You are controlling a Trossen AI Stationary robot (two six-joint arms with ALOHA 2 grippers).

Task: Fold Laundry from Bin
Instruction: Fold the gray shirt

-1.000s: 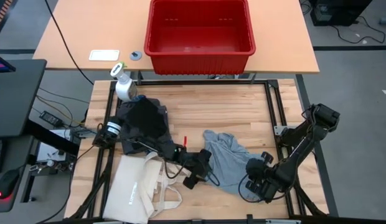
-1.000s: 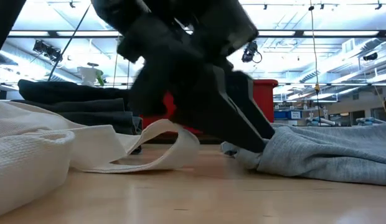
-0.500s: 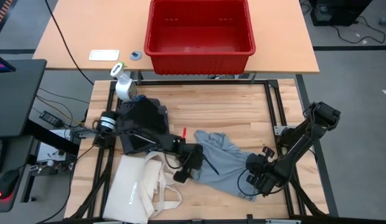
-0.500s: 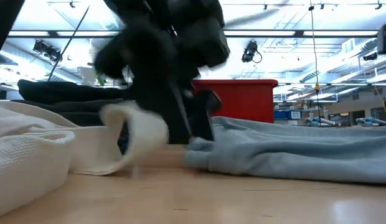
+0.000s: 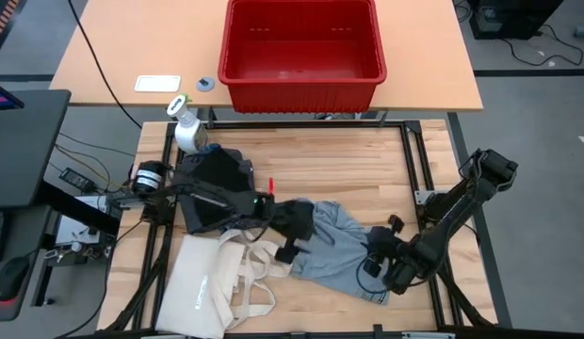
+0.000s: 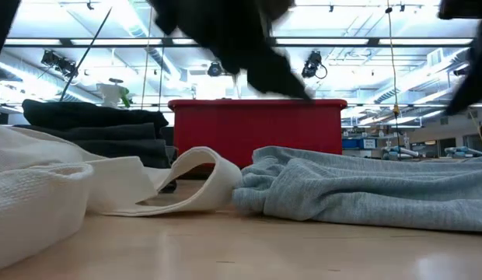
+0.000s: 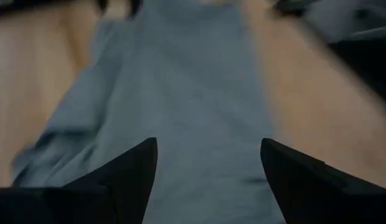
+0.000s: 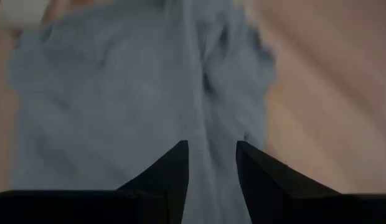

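A light grey garment (image 5: 334,250) lies spread on the wooden table, seen also in the low view (image 6: 358,190). My left gripper (image 5: 306,235) hangs open above the garment's left part, with the cloth showing between its fingers (image 7: 208,146) well below them. My right gripper (image 5: 372,264) is at the garment's near right part, its fingers partly open above the cloth (image 8: 211,146). A pile of dark garments (image 5: 217,184) rests on the table's far left. The red bin (image 5: 301,47) stands on the table beyond. My right gripper has nothing in the narrow gap between its two fingers, near the garment's near right edge. The fingers come from the table's right, slanting down. The garment lies on the table, well below the fingers.
A cream tote bag (image 5: 221,282) lies at the near left, one handle loop (image 6: 202,183) standing up beside the garment's left edge. A white spray bottle (image 5: 186,127) stands at the far left corner. Bare wood shows between the garment and the far edge.
My left gripper has risen from the garment's left edge and gone a little toward the far edge, staying open. The garment's left edge has been drawn toward the tote bag and now lies spread wider. My right gripper has shifted slightly toward the far left.
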